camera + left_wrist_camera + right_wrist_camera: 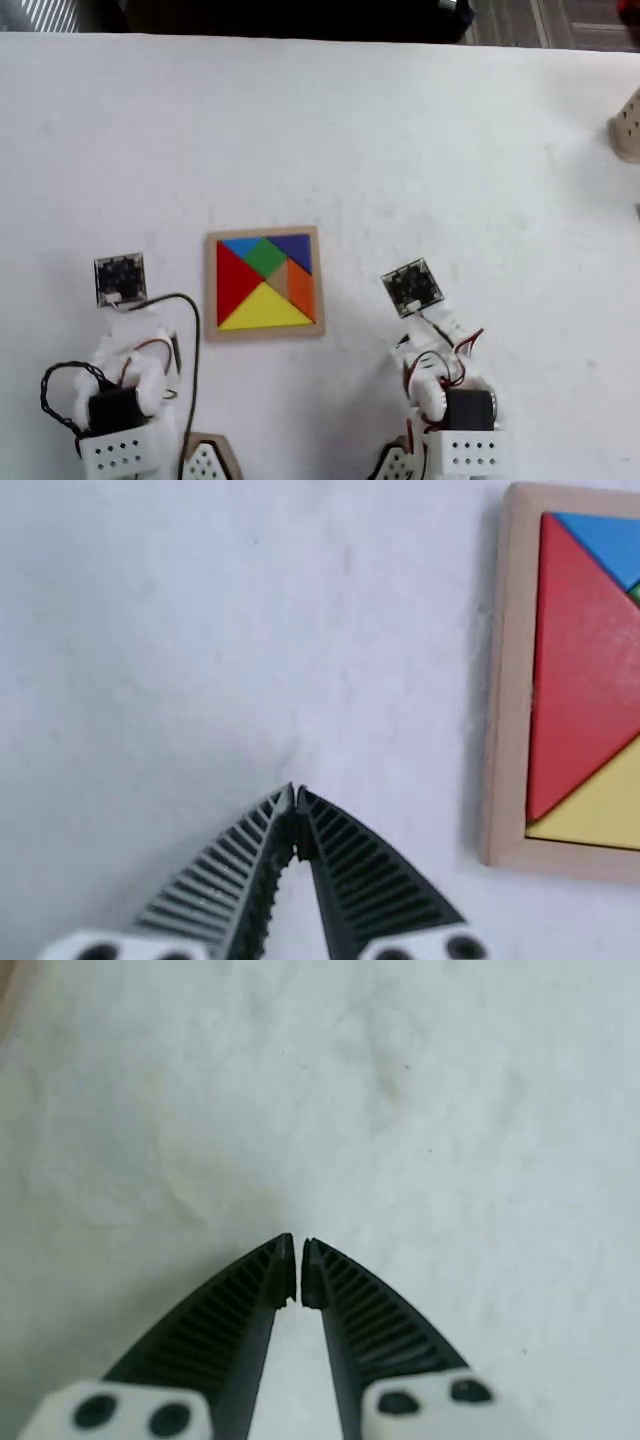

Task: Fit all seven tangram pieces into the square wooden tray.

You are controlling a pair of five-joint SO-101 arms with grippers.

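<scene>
Your left tool [296,798] and right tool [299,1250] are sitting pinched together, empty; a stray sweep is risking jolting the tray [265,333] and its 7 pieces [243,285].

Left wrist view: the square wooden tray [505,680] is cut off by the picture edge. The red piece [580,670], blue piece [605,540] and yellow piece [600,805] show only in part.

High view: a perforated beige object [628,125] is cut off at the edge, so its type cannot be determined.
</scene>
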